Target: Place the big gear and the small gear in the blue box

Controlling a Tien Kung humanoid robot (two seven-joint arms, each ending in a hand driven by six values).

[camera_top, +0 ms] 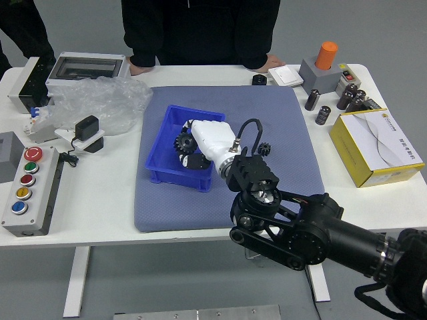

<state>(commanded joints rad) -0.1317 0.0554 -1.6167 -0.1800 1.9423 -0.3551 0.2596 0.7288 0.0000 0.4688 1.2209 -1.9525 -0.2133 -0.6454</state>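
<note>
In the head view my right hand (pixel 189 150) reaches over the blue box (pixel 161 175) from the right, its fingers closed on the big gear (pixel 185 143), a dark toothed disc over the inside of the box. Whether the gear touches the box floor I cannot tell. The small gear (pixel 264 149), dark and toothed, lies on the grey-blue mat just right of the white back of the hand, outside the box. My left hand does not show.
A person stands at the far edge with both hands resting on the table. Left are plastic wrap (pixel 100 103) and a button panel (pixel 32 190); right are a yellow box (pixel 373 150), dark cylinders (pixel 323 115) and an orange-topped block (pixel 326 57).
</note>
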